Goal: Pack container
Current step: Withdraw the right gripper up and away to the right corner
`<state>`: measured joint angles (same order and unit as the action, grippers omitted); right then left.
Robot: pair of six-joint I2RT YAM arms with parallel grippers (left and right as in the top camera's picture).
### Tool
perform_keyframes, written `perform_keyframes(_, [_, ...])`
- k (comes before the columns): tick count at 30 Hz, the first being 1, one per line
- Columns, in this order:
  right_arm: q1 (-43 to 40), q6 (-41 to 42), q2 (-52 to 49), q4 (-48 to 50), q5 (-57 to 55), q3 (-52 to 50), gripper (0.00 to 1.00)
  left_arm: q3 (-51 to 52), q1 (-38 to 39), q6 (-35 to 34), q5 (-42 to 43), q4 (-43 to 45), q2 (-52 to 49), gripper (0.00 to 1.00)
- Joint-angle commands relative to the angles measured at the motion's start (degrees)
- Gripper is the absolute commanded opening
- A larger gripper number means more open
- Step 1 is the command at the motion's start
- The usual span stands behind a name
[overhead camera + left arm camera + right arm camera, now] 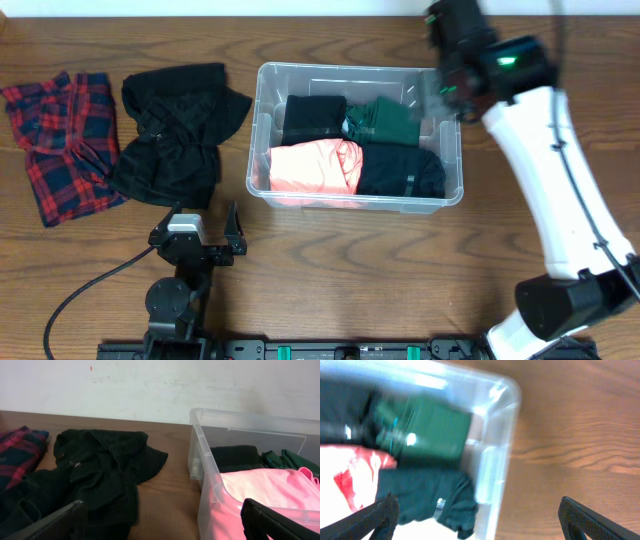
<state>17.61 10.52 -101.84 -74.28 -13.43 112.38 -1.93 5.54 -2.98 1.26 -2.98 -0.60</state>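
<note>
Overhead | container (262,130) | right gripper (479,519) spread above its right rim

the container (256,130) is clear, glossy plastic. the table (400,270) is brown wood with visible grain. the black garment (175,135) and plaid garment (65,140) are soft, matt cloth.

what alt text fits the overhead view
Clear bin on a wooden table, packed with folded clothes in black, green and pink. A black garment and a plaid one lie loose to its left; the right arm reaches over its right end.
</note>
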Motion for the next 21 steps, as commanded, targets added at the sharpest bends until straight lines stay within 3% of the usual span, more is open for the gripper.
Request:
perform_keyframes(1, [-6.82,3.8,-0.22,1.42,2.78,0.76,0.99,1.7,0.28,-0.13,-0.87,-1.09,0.33,0.98])
perform_keyframes(11, [-27.45,10.69,-4.39,7.76,15.47,0.7,0.99,1.7,0.28,-0.13,-0.87,-1.07,0.33,0.98])
perform_keyframes(14, [-31.06,10.69,-5.31,8.74,20.39,0.7,0.99,1.7,0.28,-0.11,-0.9,-1.07,0.33,0.98])
perform_keyframes(21, [-34.6,10.67,-5.7,8.7,20.52,0.7,0.99,1.7,0.28,-0.15,-0.85,-1.05,0.33,0.98])
